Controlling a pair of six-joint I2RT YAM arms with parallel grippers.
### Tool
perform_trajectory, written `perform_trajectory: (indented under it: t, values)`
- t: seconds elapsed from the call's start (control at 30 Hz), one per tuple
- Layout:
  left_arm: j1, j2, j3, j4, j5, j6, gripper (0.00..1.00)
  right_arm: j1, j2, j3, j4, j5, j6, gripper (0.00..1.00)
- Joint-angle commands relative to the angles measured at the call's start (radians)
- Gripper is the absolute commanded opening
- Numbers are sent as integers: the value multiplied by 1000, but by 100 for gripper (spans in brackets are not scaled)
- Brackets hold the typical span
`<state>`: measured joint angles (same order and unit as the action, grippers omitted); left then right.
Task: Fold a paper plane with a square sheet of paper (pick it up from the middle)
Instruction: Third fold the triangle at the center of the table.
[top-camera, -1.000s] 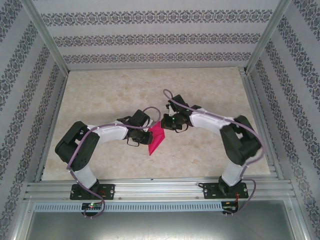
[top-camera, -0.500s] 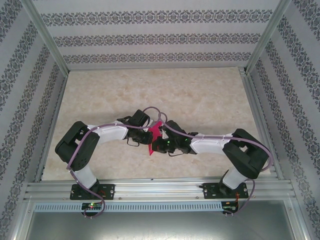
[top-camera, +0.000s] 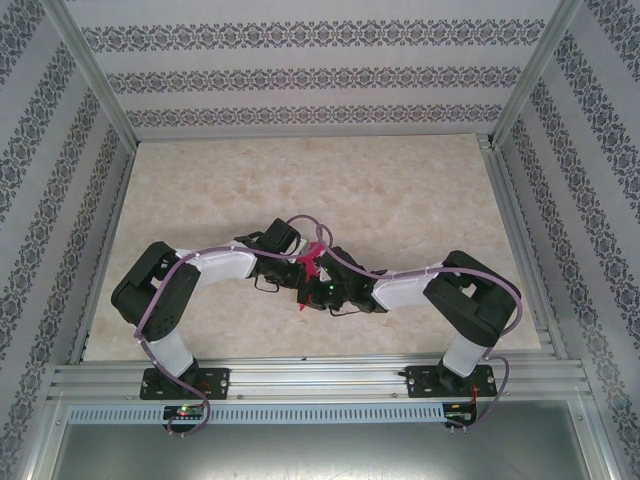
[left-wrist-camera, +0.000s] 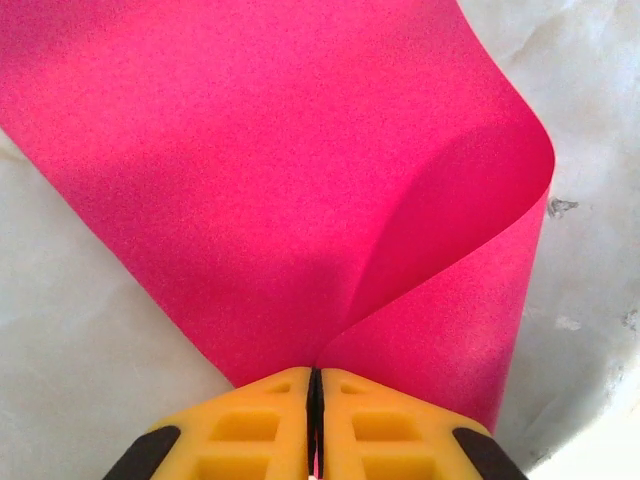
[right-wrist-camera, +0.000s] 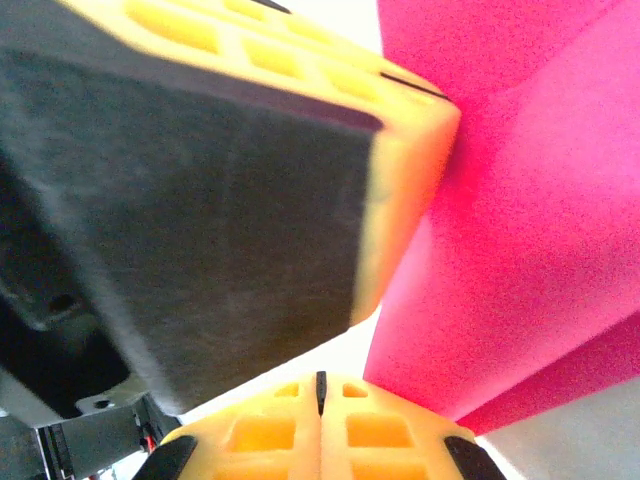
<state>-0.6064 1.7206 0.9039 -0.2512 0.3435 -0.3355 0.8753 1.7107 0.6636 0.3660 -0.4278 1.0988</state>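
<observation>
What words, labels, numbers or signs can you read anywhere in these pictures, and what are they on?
No text can be read in any view.
square sheet of paper: plain pink, unmarked.
walls: an ornamental pattern only, no letters.
table: marbled surface, no markings.
left end effector: yellow fingers without print.

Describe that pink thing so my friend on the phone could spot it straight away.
Start at the pale marbled table inside the patterned walls and follow the two arms to where their tips meet. Pinched there in the yellow-fingered left gripper is a thin sheet of paper, curling over on itself. It alone is bright magenta; everything around it is mostly beige, black, white, grey, pale purple or yellow.
</observation>
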Motion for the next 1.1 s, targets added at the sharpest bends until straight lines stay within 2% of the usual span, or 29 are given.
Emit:
perform_trajectory:
  t: [0.0,0.37,0.67,0.9,1.07]
  values:
    - [11,29,12,-23,4,32,13,14,32,-28,35,0,17,0]
    - [10,38,19,-25,8,32,13,14,75,-61,121,-12,52,2]
    - [11,34,22,-35,8,35,12,-61,-94,-71,-17,24,-30,3]
    - [11,29,19,-36,5,34,13,-168,-120,-24,-121,44,-102,2]
    - [11,30,23,-39,6,32,13,-149,-95,8,-102,4,-110,2]
